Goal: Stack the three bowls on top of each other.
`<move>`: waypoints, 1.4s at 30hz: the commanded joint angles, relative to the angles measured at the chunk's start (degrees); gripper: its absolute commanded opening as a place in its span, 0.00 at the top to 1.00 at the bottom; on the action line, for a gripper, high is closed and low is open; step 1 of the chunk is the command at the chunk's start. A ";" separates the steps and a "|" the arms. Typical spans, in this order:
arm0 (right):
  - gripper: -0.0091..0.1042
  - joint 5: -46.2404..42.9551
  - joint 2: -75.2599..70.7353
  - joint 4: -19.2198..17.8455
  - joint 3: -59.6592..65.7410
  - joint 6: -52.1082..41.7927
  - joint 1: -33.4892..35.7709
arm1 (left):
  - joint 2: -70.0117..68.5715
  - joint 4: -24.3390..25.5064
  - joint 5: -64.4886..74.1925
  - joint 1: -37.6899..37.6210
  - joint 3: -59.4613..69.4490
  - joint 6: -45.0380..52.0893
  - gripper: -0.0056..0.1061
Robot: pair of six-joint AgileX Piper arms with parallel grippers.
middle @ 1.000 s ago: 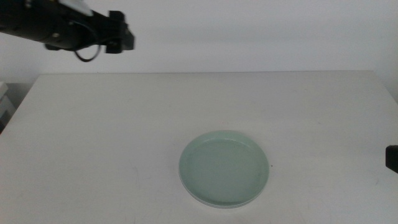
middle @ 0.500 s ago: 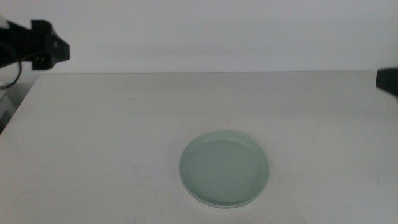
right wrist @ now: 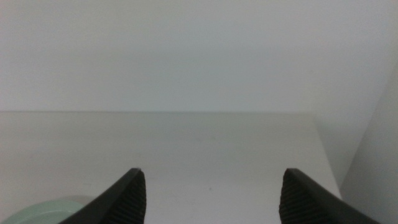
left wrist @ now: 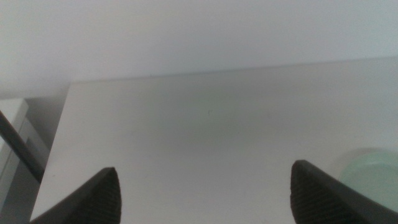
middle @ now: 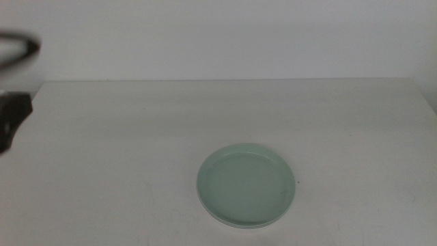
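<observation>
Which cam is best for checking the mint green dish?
The middle view: the whole mint green dish shows on the white table, with pale rims stacked beneath it. Both wrist views catch only a sliver of its edge beside one jaw of the left gripper or right gripper.

The left gripper [left wrist: 205, 193] hangs above the white desk [left wrist: 205, 124], its two dark jaws spread wide with nothing between them. Just beside one jaw shows a pale green rim, probably the mint green bowl [left wrist: 367, 171].

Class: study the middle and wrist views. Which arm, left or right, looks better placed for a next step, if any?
Neither clearly: the stack already looks complete, mint green bowl on top. Both left gripper and right gripper are open, away.
</observation>
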 commanded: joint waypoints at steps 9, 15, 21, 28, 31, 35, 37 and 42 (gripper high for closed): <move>0.44 -10.28 -19.66 -0.47 18.04 -4.23 -0.06 | -18.55 -3.50 -19.89 -0.05 19.83 -0.80 0.10; 0.44 -10.90 -23.50 -0.66 22.34 -4.25 -0.06 | -24.47 -3.13 -24.30 -0.05 24.91 -0.20 0.10; 0.44 -10.57 -23.56 -0.71 22.73 -4.25 -0.06 | -24.48 -3.21 -25.10 -0.05 25.42 -0.85 0.10; 0.44 -10.88 -23.81 -1.57 24.37 -4.25 -0.14 | -25.21 -3.21 -26.37 -0.05 27.49 -0.79 0.10; 0.44 -10.88 -27.00 -2.59 27.57 -4.25 -0.14 | -29.40 -3.21 -26.42 -0.05 30.97 -0.79 0.10; 0.44 -10.88 -32.16 -3.10 33.35 -4.25 -0.14 | -35.14 -3.21 -26.42 0.01 36.32 -0.79 0.10; 0.44 -10.88 -34.67 -3.24 36.59 -4.25 -0.19 | -37.50 -3.21 -26.42 0.01 38.92 -0.79 0.10; 0.44 -11.58 -39.58 -3.24 43.13 -4.25 -0.36 | -41.41 -3.21 -26.90 0.01 44.67 -0.79 0.10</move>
